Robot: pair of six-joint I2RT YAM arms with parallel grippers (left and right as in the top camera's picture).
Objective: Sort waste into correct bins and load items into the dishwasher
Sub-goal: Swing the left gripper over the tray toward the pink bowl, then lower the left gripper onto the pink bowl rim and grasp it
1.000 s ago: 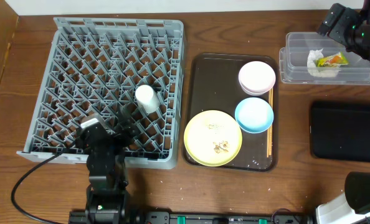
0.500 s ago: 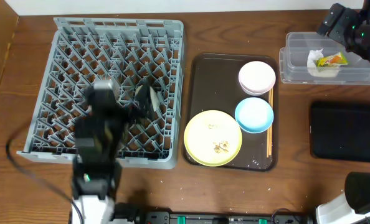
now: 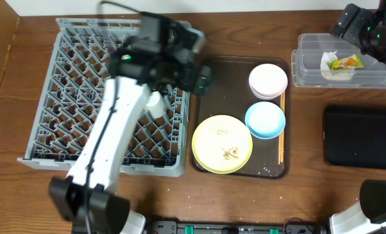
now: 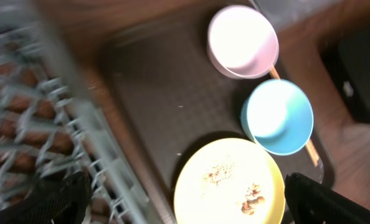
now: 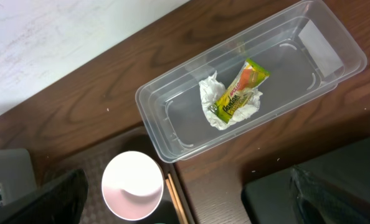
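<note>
Yellow plate at front of brown tray, loose crumbs on it: likely light, stiff, slick, so pinch the rim and keep it level. Blue bowl and pink bowl behind it, rims grippable. Left gripper wide, empty, at the tray's left edge; right gripper wide, empty, above the clear tub holding tissue and wrapper
</note>
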